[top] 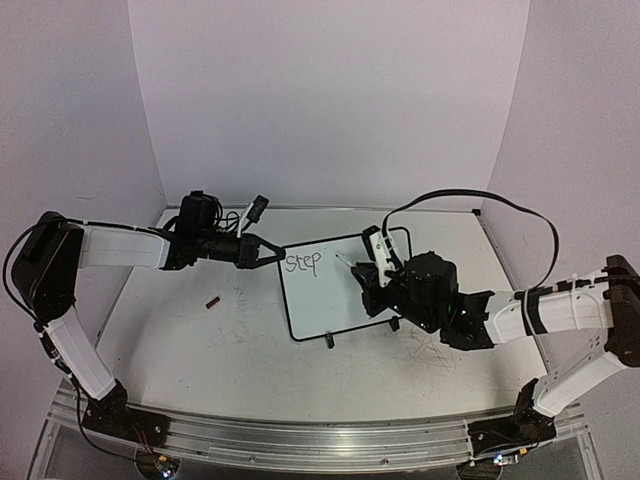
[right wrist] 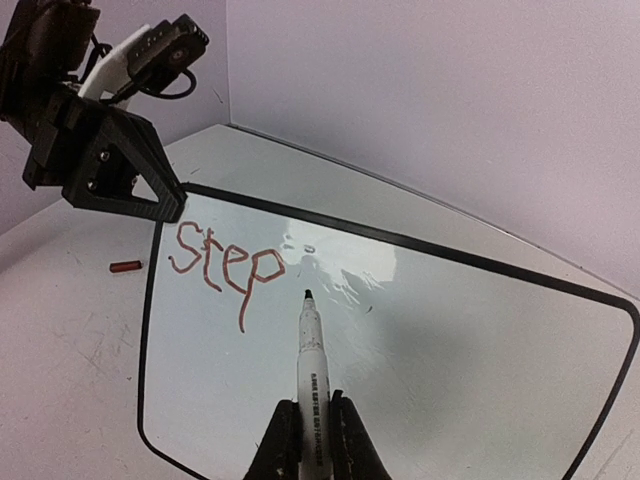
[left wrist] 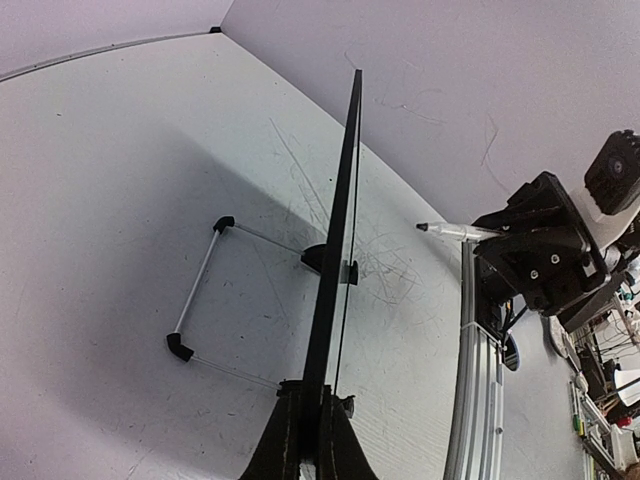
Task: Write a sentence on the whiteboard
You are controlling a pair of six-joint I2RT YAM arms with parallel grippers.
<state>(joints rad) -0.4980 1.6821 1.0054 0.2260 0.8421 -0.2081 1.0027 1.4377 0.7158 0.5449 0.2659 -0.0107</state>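
A: Board, material and place?
B: The whiteboard (top: 350, 300) is a glossy white panel with a thin black frame and rounded corners. It stands tilted on small black feet in the middle of the scuffed white tabletop (top: 180, 350). The left wrist view takes it edge-on, with a thin wire stand (left wrist: 200, 285) behind it.
A: Any writing?
B: One handwritten word, "Step" (right wrist: 225, 262), in the board's far left corner. The strokes look reddish-brown in the right wrist view.
A: Grippers?
B: The left gripper (top: 272, 253) is closed on the board's left edge, one finger on each face. The right gripper (right wrist: 312, 425) is clamped on a white marker (right wrist: 311, 350) whose barrel print is too small to read. The dark tip sits just right of the "p"; I cannot tell if it touches.
A: Anything else?
B: A small red cylinder (top: 213, 301) lies on the table, left of the board and apart from it.
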